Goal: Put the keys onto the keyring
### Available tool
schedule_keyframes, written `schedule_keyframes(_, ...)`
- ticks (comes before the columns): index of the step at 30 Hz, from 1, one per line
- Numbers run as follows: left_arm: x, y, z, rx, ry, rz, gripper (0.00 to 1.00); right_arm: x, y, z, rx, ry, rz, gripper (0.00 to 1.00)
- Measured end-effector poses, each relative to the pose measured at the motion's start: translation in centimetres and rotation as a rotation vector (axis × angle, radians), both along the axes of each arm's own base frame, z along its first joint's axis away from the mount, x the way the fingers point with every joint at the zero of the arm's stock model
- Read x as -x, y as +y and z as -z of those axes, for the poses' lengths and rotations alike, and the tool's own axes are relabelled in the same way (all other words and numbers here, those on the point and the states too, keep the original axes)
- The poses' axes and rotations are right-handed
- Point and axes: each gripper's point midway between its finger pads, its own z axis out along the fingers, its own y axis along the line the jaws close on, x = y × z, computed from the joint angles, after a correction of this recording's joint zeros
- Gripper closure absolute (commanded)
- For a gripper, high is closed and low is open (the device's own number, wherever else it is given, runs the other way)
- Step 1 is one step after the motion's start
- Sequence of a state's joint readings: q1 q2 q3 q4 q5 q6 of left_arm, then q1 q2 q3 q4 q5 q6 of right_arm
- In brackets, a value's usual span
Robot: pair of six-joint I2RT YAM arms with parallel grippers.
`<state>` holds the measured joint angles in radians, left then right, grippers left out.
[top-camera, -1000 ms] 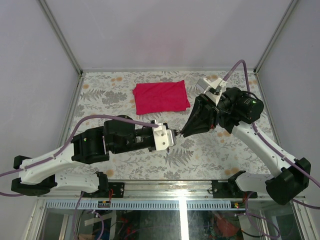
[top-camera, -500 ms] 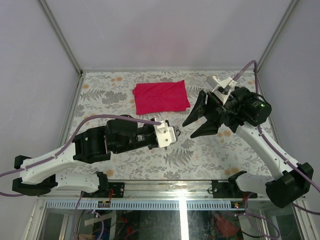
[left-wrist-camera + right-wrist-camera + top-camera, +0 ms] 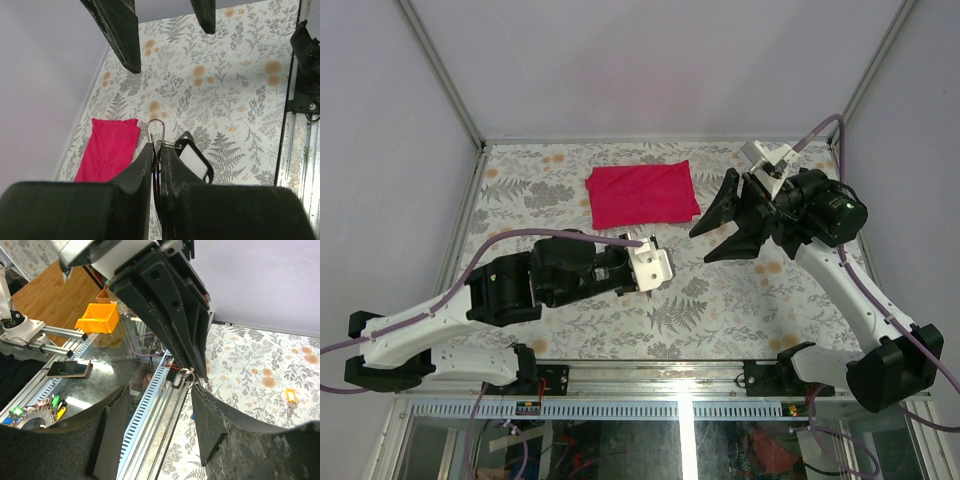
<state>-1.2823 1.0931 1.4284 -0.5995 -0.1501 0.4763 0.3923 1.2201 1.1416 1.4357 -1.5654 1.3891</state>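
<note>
My left gripper (image 3: 667, 264) is shut on the keyring (image 3: 165, 143), whose thin silver wire sticks out past its tips (image 3: 157, 146). A black tag with a white label (image 3: 194, 160) hangs from the ring. In the right wrist view the ring (image 3: 187, 374) shows at the left fingers' (image 3: 175, 315) ends. My right gripper (image 3: 699, 246) is open and empty. It hovers up and to the right of the left gripper, apart from it (image 3: 159, 405). A small yellow-headed key (image 3: 291, 396) lies on the floral table. The other keys are hidden or too small to tell.
A folded red cloth (image 3: 642, 194) lies at the back middle of the table (image 3: 750, 290), and it also shows in the left wrist view (image 3: 107, 150). A metal rail (image 3: 670, 372) runs along the near edge. White walls enclose the left, back and right sides.
My right gripper, shut against the left gripper's tip a second ago, has opened and drawn back up and to the right. My left gripper has barely moved.
</note>
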Motion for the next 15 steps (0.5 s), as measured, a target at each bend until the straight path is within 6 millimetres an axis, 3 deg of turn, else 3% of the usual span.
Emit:
schedule_keyframes(9, -0.7, 1.1, 0.0, 0.0, -0.013, -0.055, 1.0, -4.7, -0.2, 0.7, 0.003, 0.107, 0.111, 0.4)
schedule_keyframes(12, -0.7, 1.8, -0.1, 0.007, -0.014, -0.069, 1.0, -8.3, -0.1, -0.5, -0.031, 0.166, 0.227, 0.35)
schedule_keyframes(15, -0.6, 2.6, -0.4, 0.019, -0.018, -0.08, 1.0, -12.7, 0.3, -3.4, -0.09, 0.131, 0.455, 0.35)
